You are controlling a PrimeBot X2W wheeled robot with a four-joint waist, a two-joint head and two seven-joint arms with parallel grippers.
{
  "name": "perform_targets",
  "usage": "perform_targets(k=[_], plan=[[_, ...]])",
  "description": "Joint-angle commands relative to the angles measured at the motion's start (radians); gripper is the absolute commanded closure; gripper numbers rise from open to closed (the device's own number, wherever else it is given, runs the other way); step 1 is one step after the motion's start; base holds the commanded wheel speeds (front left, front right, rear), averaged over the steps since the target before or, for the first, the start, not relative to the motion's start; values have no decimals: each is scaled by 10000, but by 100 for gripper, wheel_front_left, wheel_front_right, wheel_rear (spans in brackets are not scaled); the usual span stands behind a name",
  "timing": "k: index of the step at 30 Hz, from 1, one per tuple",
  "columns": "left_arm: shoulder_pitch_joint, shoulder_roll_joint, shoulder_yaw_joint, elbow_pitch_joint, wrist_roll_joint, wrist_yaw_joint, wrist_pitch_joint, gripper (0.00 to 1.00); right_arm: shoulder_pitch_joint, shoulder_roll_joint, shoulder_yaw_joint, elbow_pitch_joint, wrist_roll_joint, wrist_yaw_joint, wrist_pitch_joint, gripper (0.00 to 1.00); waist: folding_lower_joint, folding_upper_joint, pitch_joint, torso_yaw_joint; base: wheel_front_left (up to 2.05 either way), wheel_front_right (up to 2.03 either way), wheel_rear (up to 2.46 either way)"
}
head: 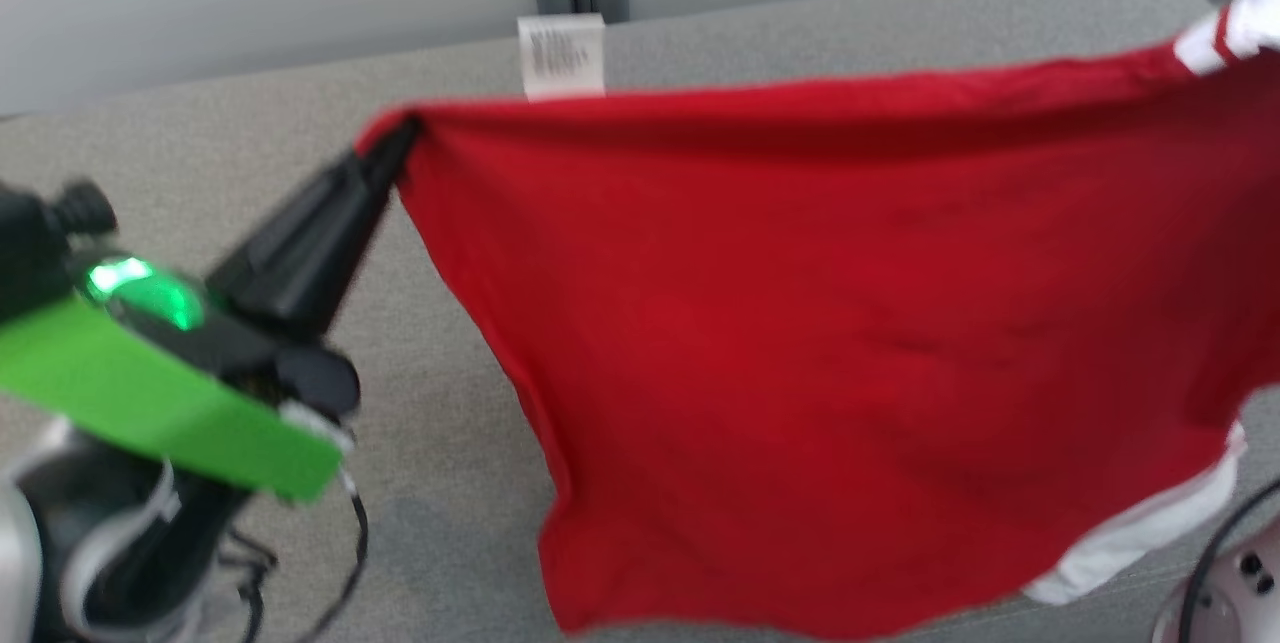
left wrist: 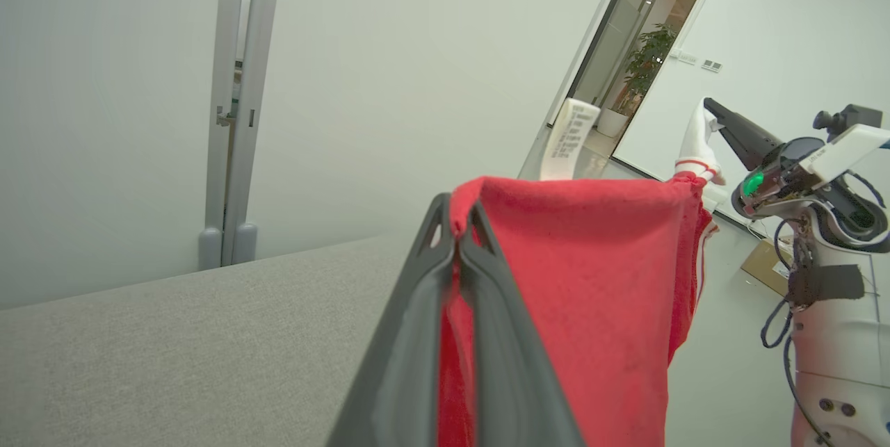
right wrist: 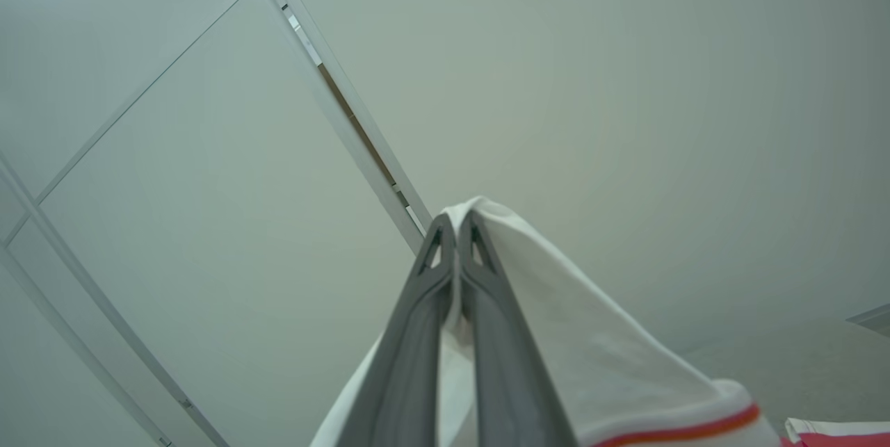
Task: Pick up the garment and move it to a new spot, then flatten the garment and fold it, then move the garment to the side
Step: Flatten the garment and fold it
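Above the table [head: 200, 143], left tool [head: 400, 138] and right tool [right wrist: 455, 224], raised apart, clamp the garment [head: 850, 323].

Looks soft and matt, a red knit cloth, across the garment [head: 850, 343], with smoother white cloth at its sleeve [head: 1235, 28] on the right, a crisp papery label [head: 562, 56] on the far edge, smooth matt dark plastic on the jaws of the left gripper [head: 400, 138], and a rough grey felt-like weave over the surface [head: 200, 153].
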Motion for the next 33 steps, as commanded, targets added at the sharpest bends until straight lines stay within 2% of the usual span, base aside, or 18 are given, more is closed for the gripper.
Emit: perform_targets(k=[1,3,6,9,13,17,20,24,28,33], plan=[[-1093,42,135,586,65,57,110,100,-745,11,353,568,-209,2,-279,100,0,0,2251,-54,0,0,0],[-2775,-69,194,1779,337,-26,103,100,-1926,5,933,1517,-1016,2,-837,100,0,0,2978,6,0,0,0],[-5381,46,-121,3894,1475,-406,-181,100,-4009,6,1710,3299,-2359,2,-1875,100,0,0,3989,-14,0,0,0],[-7855,-454,-212,6131,2220,-577,-1033,100,-6160,-14,1779,5212,-3148,2,-3160,100,0,0,4631,48,0,0,0],[-10395,-844,-271,8574,3387,-670,-2853,100,-8501,8,1851,7175,-3590,2,-4829,100,0,0,5188,-40,0,0,0],[-11669,-1023,-482,10361,3969,-1166,-4399,100,-9332,5,2269,8541,-3020,1,-6031,100,0,0,5385,-201,0,0,0],[-11629,-800,-752,11177,4228,-1543,-5205,100,-8749,3,2931,9028,-2451,2,-6540,100,0,0,5278,-359,0,0,0],[-10228,-618,-1357,11777,4492,-1795,-6276,100,-6834,1,3876,8975,-1181,2,-6869,100,0,0,4992,-492,0,0,0],[-7931,-543,-1530,11746,4244,-1838,-7125,100,-3936,-16,4591,8153,-356,2,-7129,100,0,0,4470,-530,0,0,0],[-4600,-410,-1660,11030,4271,-1826,-7472,100,-274,-24,4602,6840,-239,2,-7157,100,0,0,3610,-443,0,0,0]])
